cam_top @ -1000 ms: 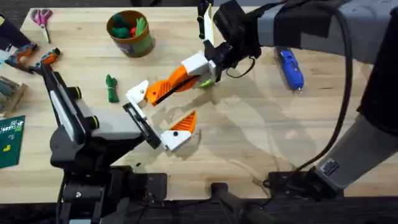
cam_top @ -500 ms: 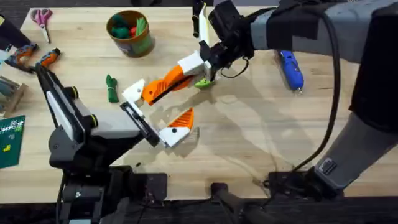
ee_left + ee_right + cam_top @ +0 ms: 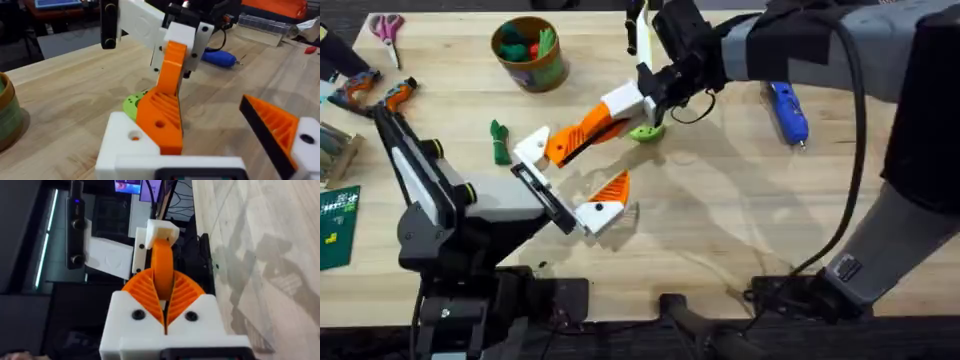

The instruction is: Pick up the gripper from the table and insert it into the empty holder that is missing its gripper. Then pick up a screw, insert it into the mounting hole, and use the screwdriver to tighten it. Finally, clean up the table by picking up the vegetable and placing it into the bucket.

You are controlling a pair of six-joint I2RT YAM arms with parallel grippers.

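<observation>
Overhead: right gripper [image 3: 620,112] pinches the light, rigid gripper [image 3: 582,137], seated against the holder [image 3: 532,146]; left gripper [image 3: 570,185] gapes, empty.

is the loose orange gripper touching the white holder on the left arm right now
Touching. In the left wrist view the gripper, pinched by the right tool, has its lower end seated against the holder, with no gap between them.

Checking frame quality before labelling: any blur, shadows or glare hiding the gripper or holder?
Overhead: gripper sharp and evenly lit; soft arm shadows fall on the table, hiding nothing. Left wrist: gripper and holder crisp, background soft. Right wrist: right gripper sharp, dark room behind dim; shadows streak the table.
</observation>
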